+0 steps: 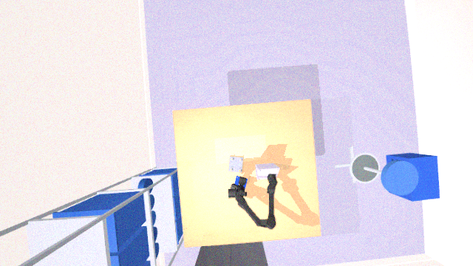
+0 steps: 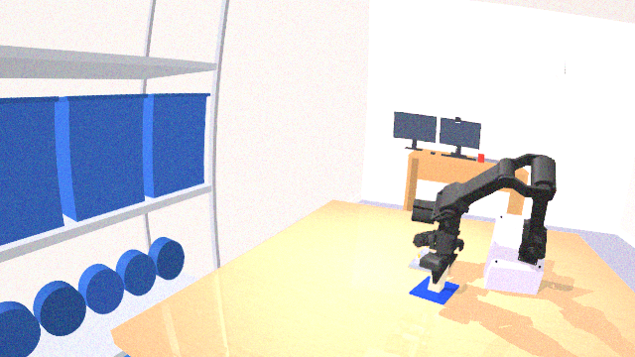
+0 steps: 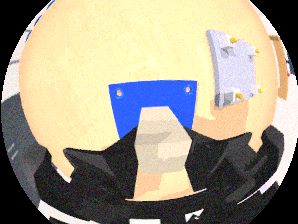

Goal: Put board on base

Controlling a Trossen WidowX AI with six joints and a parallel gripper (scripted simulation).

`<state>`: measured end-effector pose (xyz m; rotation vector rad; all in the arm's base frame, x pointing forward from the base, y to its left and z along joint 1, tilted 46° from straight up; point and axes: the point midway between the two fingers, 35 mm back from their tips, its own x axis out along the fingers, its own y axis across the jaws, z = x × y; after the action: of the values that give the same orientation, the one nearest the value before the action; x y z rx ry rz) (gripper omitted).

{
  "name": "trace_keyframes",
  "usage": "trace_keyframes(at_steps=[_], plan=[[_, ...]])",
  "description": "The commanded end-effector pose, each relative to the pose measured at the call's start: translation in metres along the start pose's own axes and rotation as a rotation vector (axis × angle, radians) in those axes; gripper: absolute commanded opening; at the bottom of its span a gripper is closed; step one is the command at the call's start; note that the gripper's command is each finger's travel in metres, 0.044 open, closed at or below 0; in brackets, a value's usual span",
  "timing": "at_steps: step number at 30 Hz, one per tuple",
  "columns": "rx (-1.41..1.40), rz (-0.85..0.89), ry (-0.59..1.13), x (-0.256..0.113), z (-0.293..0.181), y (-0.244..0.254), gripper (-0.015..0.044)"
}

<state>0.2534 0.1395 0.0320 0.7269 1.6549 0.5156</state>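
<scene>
The blue board (image 1: 237,179) (image 2: 423,294) (image 3: 155,93) lies flat on the table with its pale square handle (image 2: 436,285) (image 3: 162,150) up. Two corner holes show in the wrist view; the near part is hidden by the handle and fingers. My gripper (image 2: 439,278) (image 3: 164,137) points down over the board and is shut on the handle, one finger against each side. The grey base (image 1: 236,163) (image 2: 418,267) (image 3: 237,70) stands apart from the board, to its right in the wrist view, with four posts and gold pins up and nothing on it.
The white arm mount (image 1: 267,171) (image 2: 513,275) stands on the table (image 1: 207,129) (image 2: 298,278), close to the board and base. The arm's links arch above the table. Shelves with blue bins (image 2: 106,154) stand beside the table. A desk with two monitors (image 2: 415,127) is in the background.
</scene>
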Motion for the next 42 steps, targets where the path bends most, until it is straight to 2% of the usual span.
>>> trace_keyframes(at_steps=[1,4,8,9,42], plan=[[0.003,0.004,0.001,0.000,0.000,0.000,0.0131],[0.003,0.004,0.001,0.000,0.000,0.000,0.0111],[0.003,0.003,0.000,-0.003,0.001,0.000,0.0006],[0.003,0.002,0.000,-0.005,0.001,0.000,0.0000],[0.003,0.000,0.000,-0.082,0.000,-0.001,0.0000]])
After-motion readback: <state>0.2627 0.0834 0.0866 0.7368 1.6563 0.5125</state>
